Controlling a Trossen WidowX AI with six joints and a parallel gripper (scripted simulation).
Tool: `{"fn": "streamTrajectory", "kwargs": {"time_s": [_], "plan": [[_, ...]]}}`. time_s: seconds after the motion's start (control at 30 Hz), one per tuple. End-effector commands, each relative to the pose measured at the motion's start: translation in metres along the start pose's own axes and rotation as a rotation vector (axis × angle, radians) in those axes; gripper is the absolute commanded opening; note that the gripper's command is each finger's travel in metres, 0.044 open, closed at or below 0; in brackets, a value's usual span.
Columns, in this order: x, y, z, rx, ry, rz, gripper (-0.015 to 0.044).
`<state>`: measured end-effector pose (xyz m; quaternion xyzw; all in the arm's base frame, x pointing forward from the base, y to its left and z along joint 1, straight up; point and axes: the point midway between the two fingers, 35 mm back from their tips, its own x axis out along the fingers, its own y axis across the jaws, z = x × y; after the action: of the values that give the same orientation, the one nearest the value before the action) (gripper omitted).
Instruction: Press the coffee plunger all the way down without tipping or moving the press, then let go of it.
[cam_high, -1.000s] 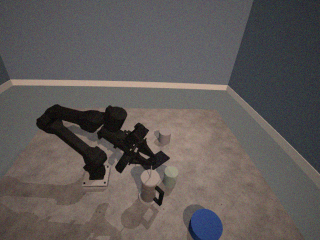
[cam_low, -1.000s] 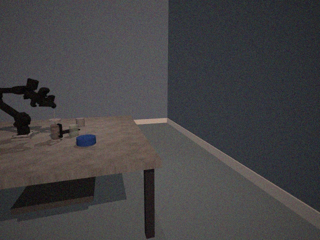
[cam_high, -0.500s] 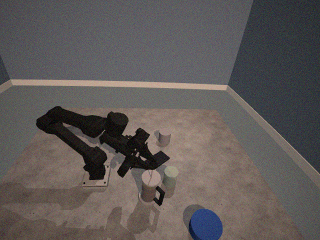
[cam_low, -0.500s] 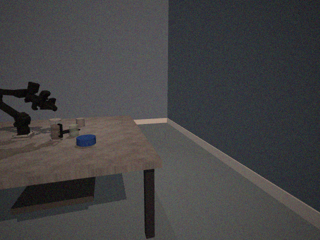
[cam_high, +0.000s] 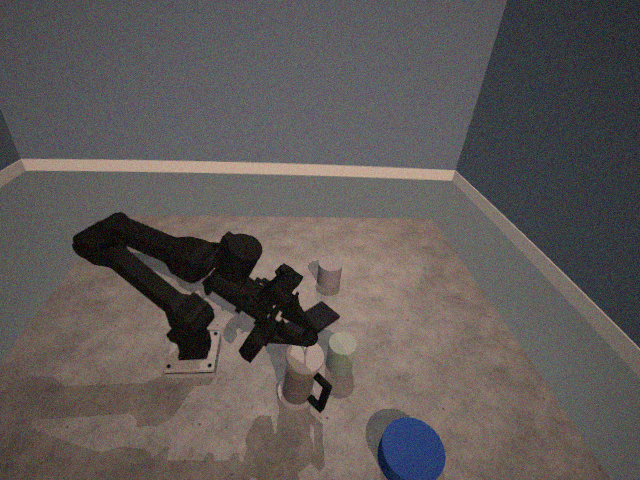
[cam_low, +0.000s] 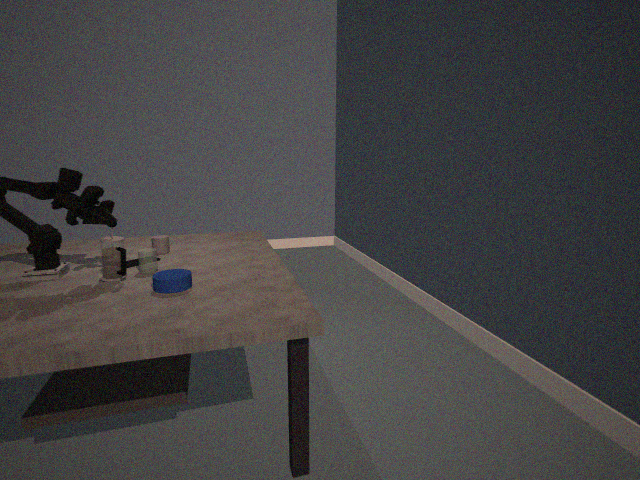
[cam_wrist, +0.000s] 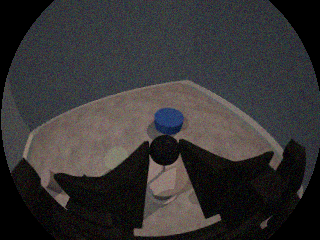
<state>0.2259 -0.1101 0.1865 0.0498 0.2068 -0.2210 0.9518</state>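
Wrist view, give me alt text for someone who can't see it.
The gripper is closed on the dark round plunger knob, directly above the pale coffee press. Beyond it, a blue disc sits on the tabletop, with a dark wall behind.

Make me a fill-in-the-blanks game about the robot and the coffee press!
1. The tool is shut on the plunger's round black ____.
2. The coffee press has a black ____ on its side.
3. The flat round thing near the table's front edge is colored ____.
4. The pale green cylinder stands right ____ the press.

Missing words: knob; handle; blue; beside
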Motion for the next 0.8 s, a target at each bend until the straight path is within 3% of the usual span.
{"fn": "streamTrajectory", "kwargs": {"time_s": [0.0,0.77], "plan": [[0.0104,-0.0002,-0.0245,-0.002,0.085,-0.002,0.0127],[0.0148,0.0002,-0.0197,-0.002,0.084,-0.002,0.0127]]}}
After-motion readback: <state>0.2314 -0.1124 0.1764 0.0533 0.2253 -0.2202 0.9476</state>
